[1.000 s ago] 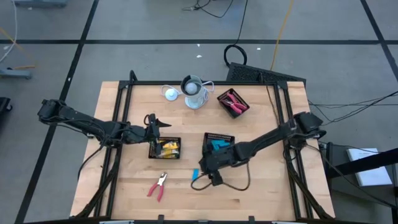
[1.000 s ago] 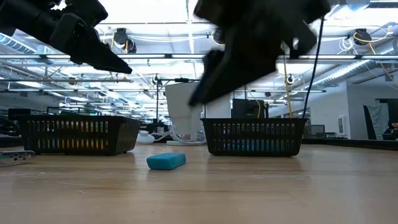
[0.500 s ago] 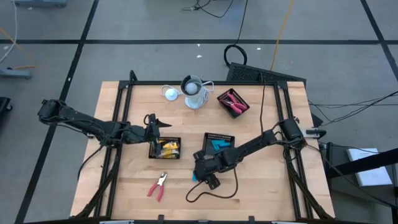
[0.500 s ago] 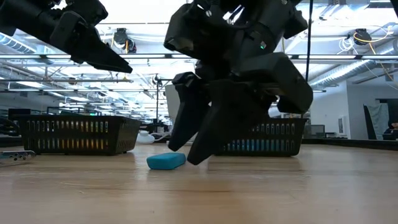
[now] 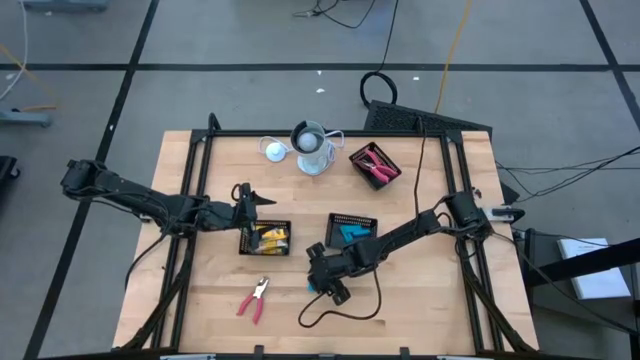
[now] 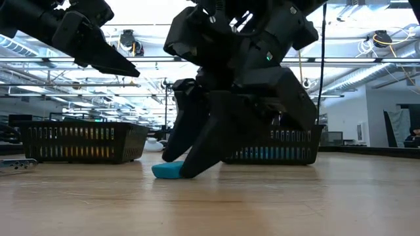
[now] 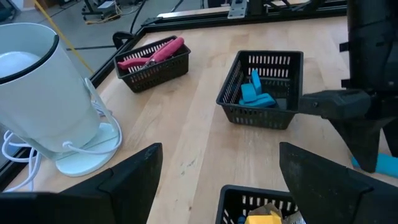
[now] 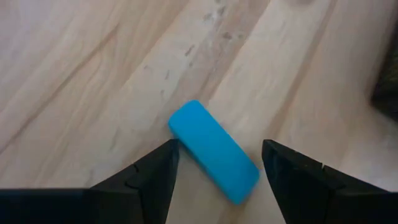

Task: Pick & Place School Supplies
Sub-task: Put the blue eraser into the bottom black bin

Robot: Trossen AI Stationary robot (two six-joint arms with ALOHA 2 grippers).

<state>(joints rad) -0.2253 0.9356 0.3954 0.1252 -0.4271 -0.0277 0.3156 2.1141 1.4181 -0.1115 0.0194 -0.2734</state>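
A light-blue oblong piece lies flat on the wooden table. My right gripper is low over it and open, slanting down with one finger on each side of the piece. In the low view its fingertips reach the table beside the piece. Red-handled pliers lie near the front. My left gripper hangs open above the tray of yellow-and-black pieces, holding nothing.
A black mesh tray of light-blue pieces stands just beyond my right gripper. Another with red-handled tools stands far right. A pale cup and white disc sit at the far edge. A black cable loops near the front.
My right gripper has come down and toward the table's left, from beside the light-blue tray to the loose light-blue piece, rolling as it went. Its fingers now stand on either side of the piece. The piece has not moved.
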